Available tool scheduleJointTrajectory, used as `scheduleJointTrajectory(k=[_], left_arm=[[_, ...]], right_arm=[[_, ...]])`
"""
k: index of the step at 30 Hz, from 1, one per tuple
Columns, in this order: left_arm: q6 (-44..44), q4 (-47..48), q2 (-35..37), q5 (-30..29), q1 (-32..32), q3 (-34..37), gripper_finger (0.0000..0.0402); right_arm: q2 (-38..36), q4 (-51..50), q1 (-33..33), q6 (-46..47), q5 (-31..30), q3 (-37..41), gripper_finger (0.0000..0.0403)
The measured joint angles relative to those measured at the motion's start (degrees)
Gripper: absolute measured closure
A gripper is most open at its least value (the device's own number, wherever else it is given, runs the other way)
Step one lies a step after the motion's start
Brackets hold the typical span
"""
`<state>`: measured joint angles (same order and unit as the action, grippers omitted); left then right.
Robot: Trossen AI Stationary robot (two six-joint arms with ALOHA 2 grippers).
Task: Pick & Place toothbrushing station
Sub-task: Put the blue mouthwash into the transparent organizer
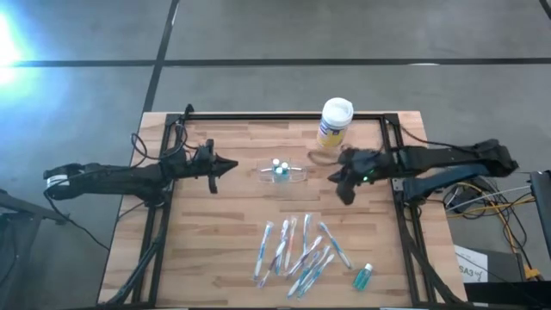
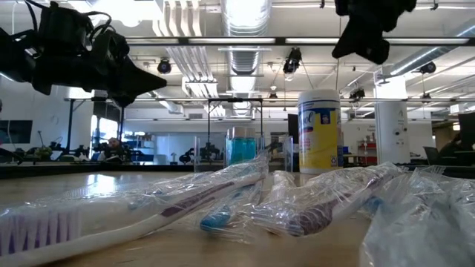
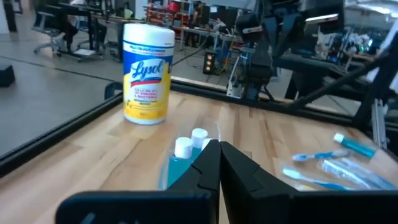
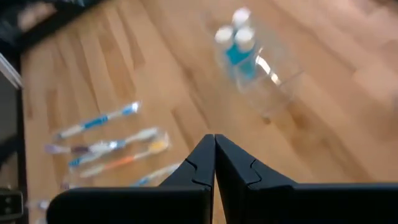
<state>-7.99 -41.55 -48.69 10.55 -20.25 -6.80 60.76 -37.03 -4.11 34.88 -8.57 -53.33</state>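
Observation:
The toothbrushing station (image 1: 282, 172) is a small see-through holder resting on the wooden table at mid-table, with three white-capped blue bottles (image 4: 237, 36) in it. It also shows in the left wrist view (image 3: 184, 159) and the low view (image 2: 241, 148). My left gripper (image 1: 231, 165) is shut, points level and hovers just left of the station (image 3: 216, 144). My right gripper (image 1: 346, 191) is shut, slants downward and hangs above the table right of the station (image 4: 214, 138). Neither touches anything.
A yellow-and-blue wipes canister (image 1: 334, 125) with a white lid stands at the far edge, behind the station. Several wrapped toothbrushes (image 1: 297, 250) lie near the front edge, with a small blue bottle (image 1: 363, 276) at their right. A black frame (image 1: 258, 118) borders the table.

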Motion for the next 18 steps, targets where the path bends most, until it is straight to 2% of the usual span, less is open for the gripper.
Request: scheduleJointTrajectory(k=[3, 6, 12, 18], left_arm=[[-1.21, 0.1, -0.02, 1.64, 0.0, -0.03, 0.0395], [-1.77, 0.19, -0.02, 3.96, 0.0, -0.01, 0.0395], [-3.93, 0.53, -0.02, 4.89, 0.04, -0.01, 0.0391], [-4.39, 0.49, -0.02, 4.98, 0.04, -0.08, 0.0395]], right_arm=[[5.93, -7.14, -5.01, 3.92, -1.83, -6.76, 0.0394], [10.76, -11.96, -11.45, 9.57, -6.36, -13.0, 0.0394], [18.7, -23.92, -24.11, 27.44, -13.64, -25.46, 0.0394], [28.29, -35.67, -33.35, 46.28, -13.11, -34.17, 0.0394]])
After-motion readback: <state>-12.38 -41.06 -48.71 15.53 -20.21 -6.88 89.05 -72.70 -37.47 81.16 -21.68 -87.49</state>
